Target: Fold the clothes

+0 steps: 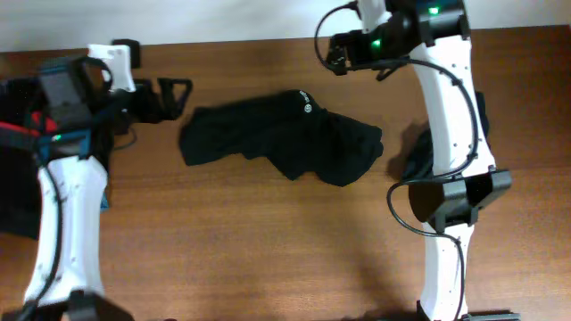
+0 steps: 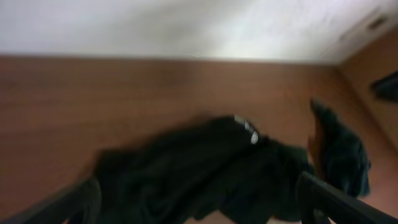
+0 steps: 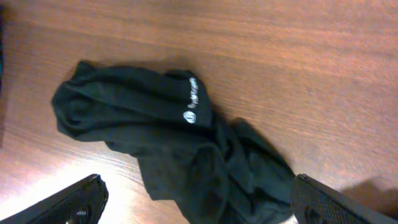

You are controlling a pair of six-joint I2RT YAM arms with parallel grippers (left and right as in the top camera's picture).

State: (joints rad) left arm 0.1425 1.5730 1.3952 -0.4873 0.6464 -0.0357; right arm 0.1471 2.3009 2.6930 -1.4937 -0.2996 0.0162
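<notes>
Two tools, both mine, stood with jaws spread wide and nothing between them. My left tool (image 1: 181, 98) hung just beside the left end of the black shirt (image 1: 281, 138), which lay crumpled and unfolded near the middle of the worktop (image 1: 268, 259). My right tool (image 1: 332, 55) hung beyond the shirt's far right part, clear of the cloth. White logo marks (image 3: 189, 102) showed on a ridge of the shirt, too small to read. The bunched folds hid sleeves and hem, so I could not tell which way it lay. From my left wrist everything was blurred, and my fingers (image 2: 81, 202) were cut off at the bottom corners. A second dark garment (image 2: 342, 155) lay right of the shirt, largely hidden under my right arm from above; whether it was black or dark blue I could not tell. At the left edge a dark heap (image 1: 13, 178) with a bit of red ran out of frame.
</notes>
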